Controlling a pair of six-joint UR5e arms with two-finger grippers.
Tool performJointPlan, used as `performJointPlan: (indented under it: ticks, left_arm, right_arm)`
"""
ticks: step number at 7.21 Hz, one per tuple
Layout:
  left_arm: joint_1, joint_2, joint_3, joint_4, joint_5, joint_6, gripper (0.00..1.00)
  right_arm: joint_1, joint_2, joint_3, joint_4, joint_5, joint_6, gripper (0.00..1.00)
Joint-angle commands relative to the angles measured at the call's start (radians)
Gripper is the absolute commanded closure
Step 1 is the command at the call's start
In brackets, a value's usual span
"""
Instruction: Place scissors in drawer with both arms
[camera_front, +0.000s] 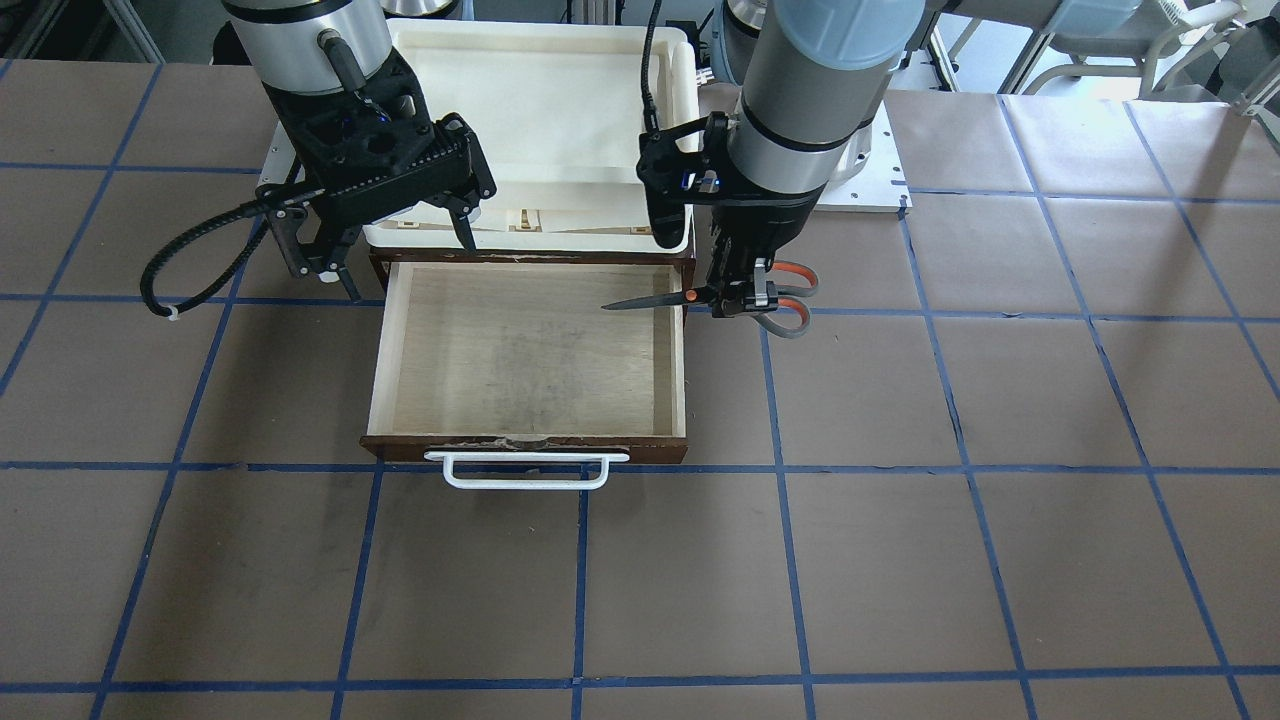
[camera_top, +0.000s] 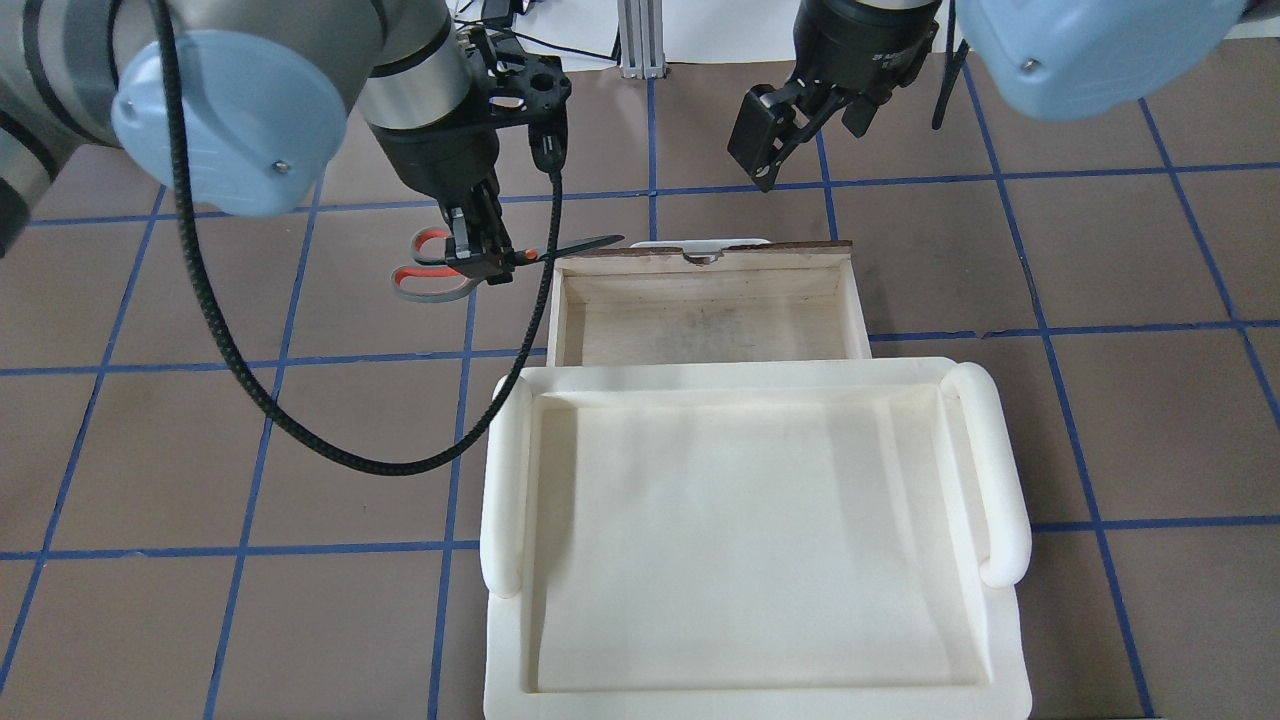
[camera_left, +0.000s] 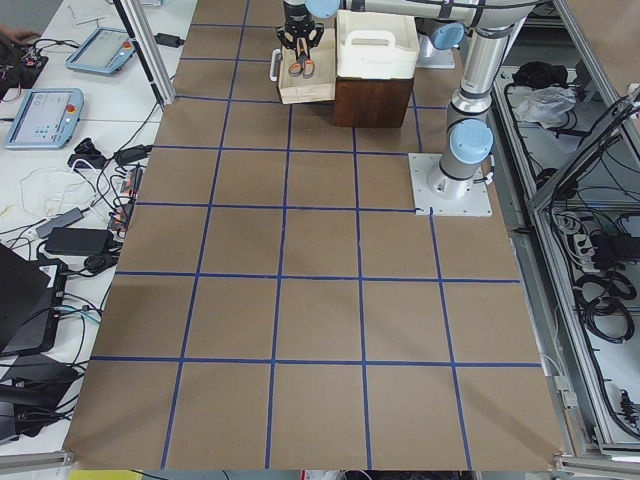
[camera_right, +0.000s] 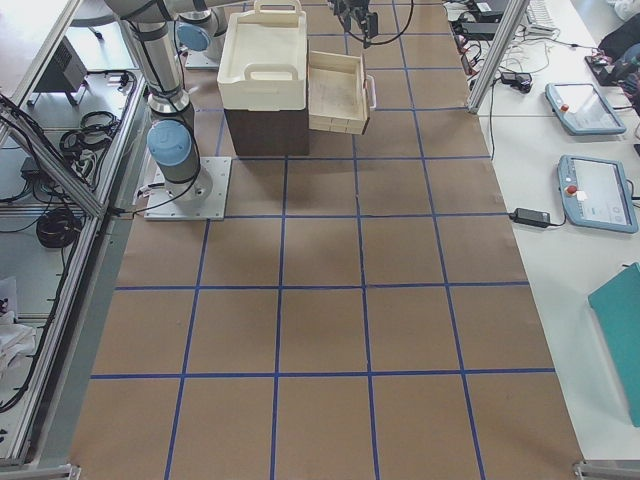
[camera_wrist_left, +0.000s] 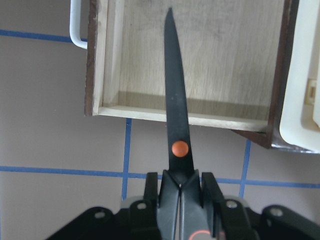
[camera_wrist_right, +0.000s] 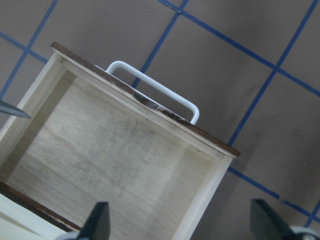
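1. The table (camera_front: 1000, 500) is covered in brown paper with a grid of blue lines and carries everything else.
2. The left arm (camera_front: 810, 90) and the right arm (camera_front: 310, 40) both reach down over the table, one on each side of the drawer.
3. A cream-white tray (camera_top: 760, 368) rests on top of a dark brown cabinet (camera_left: 372, 100).
4. The drawer (camera_front: 525, 350) stands pulled out from that cabinet, below the tray. Its pale plywood floor is exposed, and its white loop handle (camera_front: 527, 470) points away from the robot.
5. The right end effector (camera_front: 408, 266) hangs above the drawer's right side with its fingers spread wide apart, gripping nothing.
6. The left end effector (camera_front: 738, 295) hangs just outside the drawer's left wall, pinching the scissors just behind the pivot.
7. The scissors (camera_front: 690, 296) are held level in the air with the blades together. The blade tip reaches over the drawer's left wall and above its floor. The orange-lined handle loops stay outside the drawer, over the table.
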Motion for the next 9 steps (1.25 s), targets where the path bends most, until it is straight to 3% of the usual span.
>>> performJointPlan:
  ticks: [1,4,7,9]
  left_arm:
    - [-0.062,-0.029,-0.002,0.030,0.004,-0.064,1.00]
    - [-0.118,-0.065,-0.012,0.086,0.006,-0.136,1.00]
    - [-0.162,-0.126,-0.011,0.201,-0.002,-0.192,1.00]
    - [-0.196,-0.152,-0.011,0.209,0.001,-0.240,1.00]
  right_arm:
    - [-0.009,-0.033,0.003,0.010,-0.026,0.244,0.00]
    - [-0.092,-0.049,0.002,0.027,-0.011,0.358,0.00]
    - [-0.091,-0.052,0.002,0.030,-0.012,0.437,0.00]
    - [-0.089,-0.052,0.008,0.035,-0.026,0.445,0.00]
